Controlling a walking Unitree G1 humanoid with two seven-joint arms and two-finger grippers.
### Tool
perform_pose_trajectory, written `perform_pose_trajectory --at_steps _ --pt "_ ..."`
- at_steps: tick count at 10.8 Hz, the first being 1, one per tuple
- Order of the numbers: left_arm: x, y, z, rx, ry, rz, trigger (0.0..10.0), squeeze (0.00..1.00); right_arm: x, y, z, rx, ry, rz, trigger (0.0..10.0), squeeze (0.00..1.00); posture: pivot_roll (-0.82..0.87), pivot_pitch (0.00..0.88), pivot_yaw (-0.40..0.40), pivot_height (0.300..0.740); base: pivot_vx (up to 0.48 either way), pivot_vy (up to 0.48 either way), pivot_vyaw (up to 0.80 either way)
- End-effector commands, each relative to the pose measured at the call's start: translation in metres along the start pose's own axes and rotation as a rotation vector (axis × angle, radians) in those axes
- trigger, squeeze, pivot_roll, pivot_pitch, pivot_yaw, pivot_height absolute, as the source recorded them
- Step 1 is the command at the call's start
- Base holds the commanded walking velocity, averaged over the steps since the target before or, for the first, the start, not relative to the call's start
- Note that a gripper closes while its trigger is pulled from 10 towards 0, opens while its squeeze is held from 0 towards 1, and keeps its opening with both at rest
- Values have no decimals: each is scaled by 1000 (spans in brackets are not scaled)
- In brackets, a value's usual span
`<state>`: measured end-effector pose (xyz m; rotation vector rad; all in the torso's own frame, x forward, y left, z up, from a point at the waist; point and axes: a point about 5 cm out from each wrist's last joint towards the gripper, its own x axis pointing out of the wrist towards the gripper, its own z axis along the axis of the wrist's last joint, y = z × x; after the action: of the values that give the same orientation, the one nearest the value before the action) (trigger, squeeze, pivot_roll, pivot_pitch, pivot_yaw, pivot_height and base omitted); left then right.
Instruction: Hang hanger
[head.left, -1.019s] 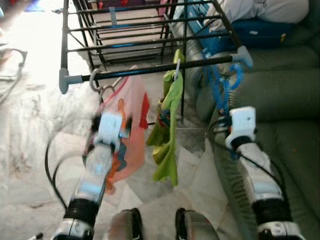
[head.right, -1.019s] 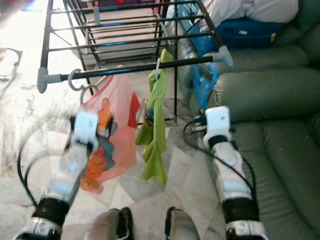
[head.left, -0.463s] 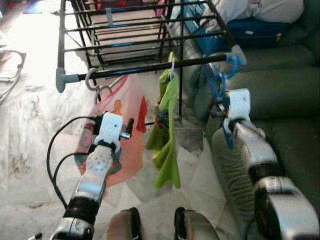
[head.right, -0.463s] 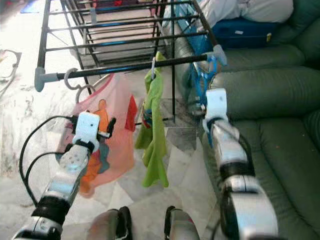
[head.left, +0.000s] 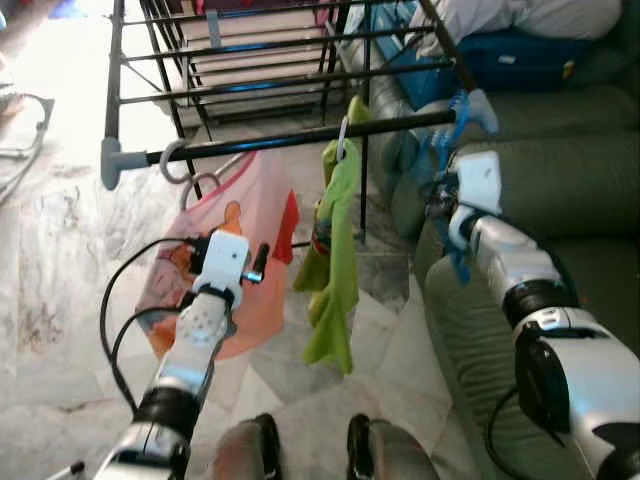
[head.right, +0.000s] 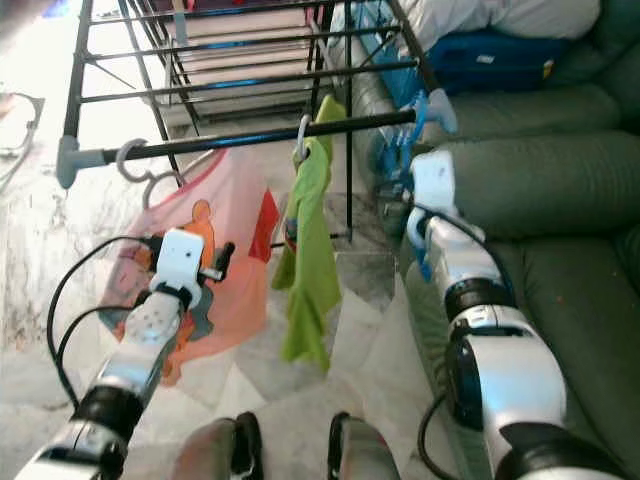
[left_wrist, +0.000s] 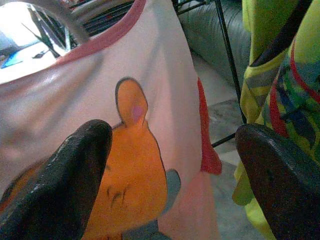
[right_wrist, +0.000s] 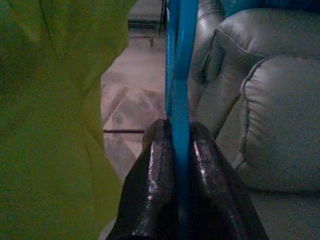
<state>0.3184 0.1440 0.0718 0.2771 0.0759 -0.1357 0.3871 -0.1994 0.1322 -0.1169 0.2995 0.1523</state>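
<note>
Right gripper (right_wrist: 177, 150) pinches a glossy blue plastic hanger (right_wrist: 179, 60) at centre frame; left gripper (left_wrist: 170, 180) gapes wide before a soft pink shirt (left_wrist: 165, 95).

The right end effector (right_wrist: 180, 150) is clamping its two black fingers (right_wrist: 157, 170) tight on a thin blue hanger (right_wrist: 180, 65), with a lime-green garment (right_wrist: 55, 100) hanging just beside it and a grey-green sofa (right_wrist: 270, 110) sitting behind.
</note>
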Motion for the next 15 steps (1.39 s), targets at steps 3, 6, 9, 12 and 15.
perform_pose_trajectory --at_steps 3,6,9,12,15 --pt "1 1 -7 8 19 -8 10000 0 -6 5 -42 54 181 105 10000 0 -63 188 -4 740 0 0 0" --pt "4 3 -10 14 17 -9 10000 0 -7 11 -43 -23 164 180 10000 0 -62 189 -3 740 0 0 0" --pt "4 3 -11 14 12 -7 10000 0 -11 6 -53 -21 176 157 10000 1000 -62 189 -3 740 0 0 0" --pt "4 3 -10 16 3 -8 10000 0 -15 -5 -48 -85 84 111 10000 1000 -68 185 -3 740 0 0 0" --pt "4 3 -8 20 -7 -7 10000 0 -23 -13 -43 -89 -64 64 10000 1000 -73 182 -1 740 0 0 0"
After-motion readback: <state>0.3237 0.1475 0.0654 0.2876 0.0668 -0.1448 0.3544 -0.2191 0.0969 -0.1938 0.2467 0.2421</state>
